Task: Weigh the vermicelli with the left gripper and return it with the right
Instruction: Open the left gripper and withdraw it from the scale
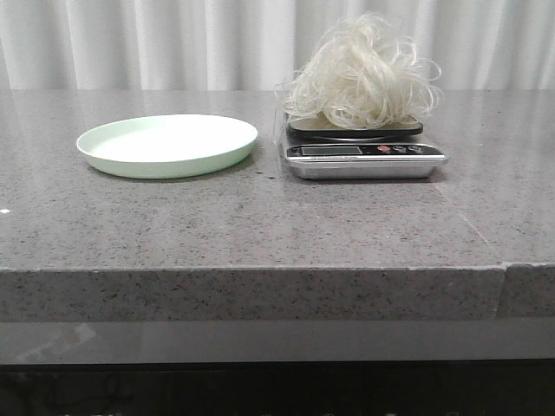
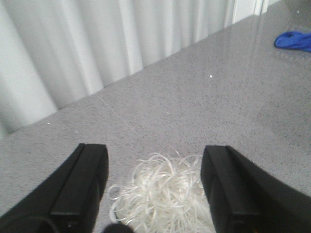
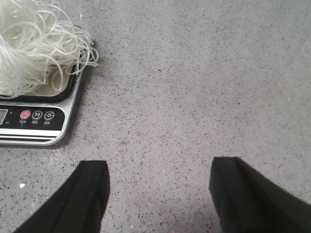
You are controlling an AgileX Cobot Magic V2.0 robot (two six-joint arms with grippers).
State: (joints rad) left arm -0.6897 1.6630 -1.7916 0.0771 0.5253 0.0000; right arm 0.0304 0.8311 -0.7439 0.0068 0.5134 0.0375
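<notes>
The vermicelli (image 1: pixel 360 74), a fluffy heap of thin pale strands, sits on the pan of a small silver kitchen scale (image 1: pixel 364 156) at the right of the counter. The pale green plate (image 1: pixel 165 143) lies empty to its left. Neither gripper shows in the front view. In the left wrist view my left gripper (image 2: pixel 154 150) is open, and the vermicelli (image 2: pixel 165 194) lies between and below its black fingers (image 2: pixel 82 184). My right gripper (image 3: pixel 160 165) is open over bare counter, apart from the scale (image 3: pixel 36 119) and the vermicelli (image 3: pixel 34 48).
A grey speckled stone counter (image 1: pixel 260 225) holds everything, with its front edge near the camera. White curtains (image 1: pixel 173 43) hang behind it. A blue cloth (image 2: pixel 294 41) lies far off on the counter in the left wrist view.
</notes>
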